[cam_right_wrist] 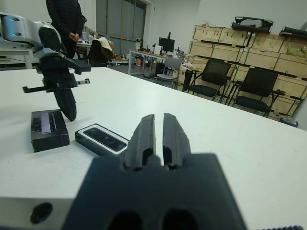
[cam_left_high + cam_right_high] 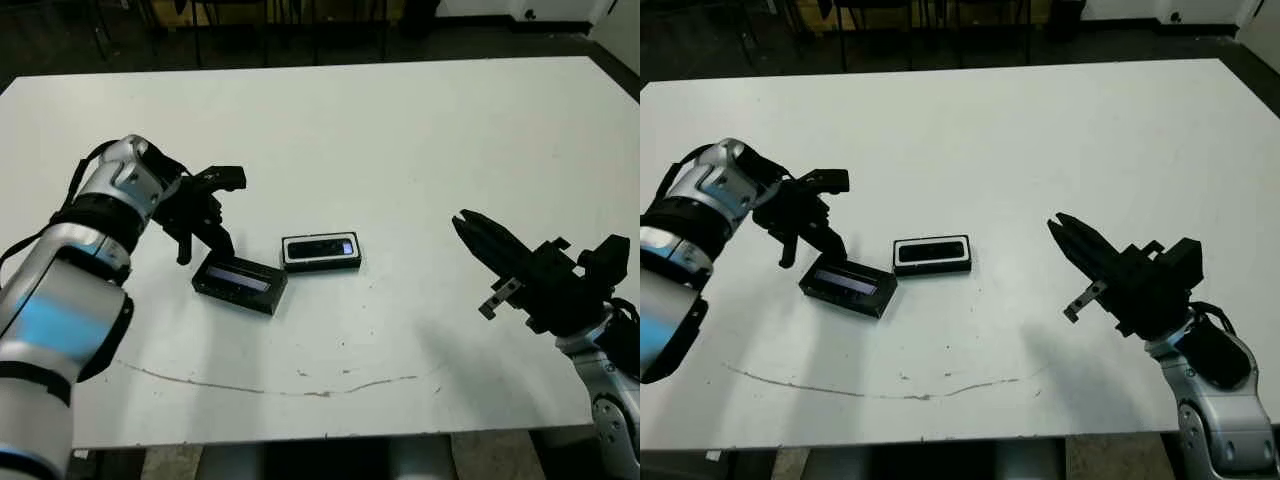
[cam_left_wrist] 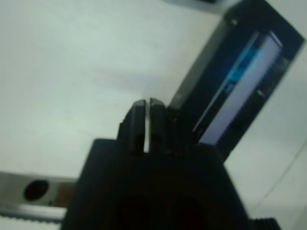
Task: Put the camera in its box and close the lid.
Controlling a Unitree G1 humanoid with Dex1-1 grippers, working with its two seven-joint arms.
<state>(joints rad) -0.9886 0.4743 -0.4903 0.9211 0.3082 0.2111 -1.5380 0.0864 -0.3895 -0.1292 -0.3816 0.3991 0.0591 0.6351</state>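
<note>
While the camera [image 2: 322,247] lies flat inside its box [image 2: 321,252], filling most of the white-lined tray near the middle of the white surface [image 2: 400,140], the lid [image 2: 239,281] rests separately just beside the box toward the robot's left, its pale bluish strip facing up and its long edge slightly angled to the box. Just behind the lid's far edge hangs the left claw [image 2: 208,238], pointing down with its two black fingers pressed together and gripping nothing; whether its tip touches the lid cannot be told. Well apart on the robot's right, the right claw [image 2: 478,238] hovers above the surface, fingers nearly closed, empty, aimed toward the box.
</note>
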